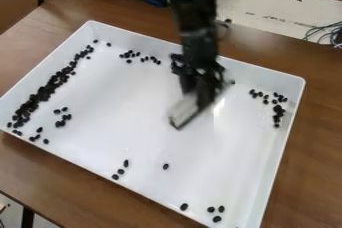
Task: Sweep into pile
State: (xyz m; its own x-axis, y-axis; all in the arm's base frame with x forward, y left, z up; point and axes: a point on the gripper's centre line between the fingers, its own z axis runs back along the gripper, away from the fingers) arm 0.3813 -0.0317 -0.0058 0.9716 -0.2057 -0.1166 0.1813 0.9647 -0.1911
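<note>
The gripper (200, 88) hung over the middle of the white tray (147, 137), its fingers clamped on a pale tool (184, 109). Black beans (45, 91) lay thickest along the left side, others scattered far and near.

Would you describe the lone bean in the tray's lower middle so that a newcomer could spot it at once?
A big white tray sits on the brown table. In its lower middle lies one black bean. It sits alone, whereas the three beans to its left in view form a short slanting row.
</note>
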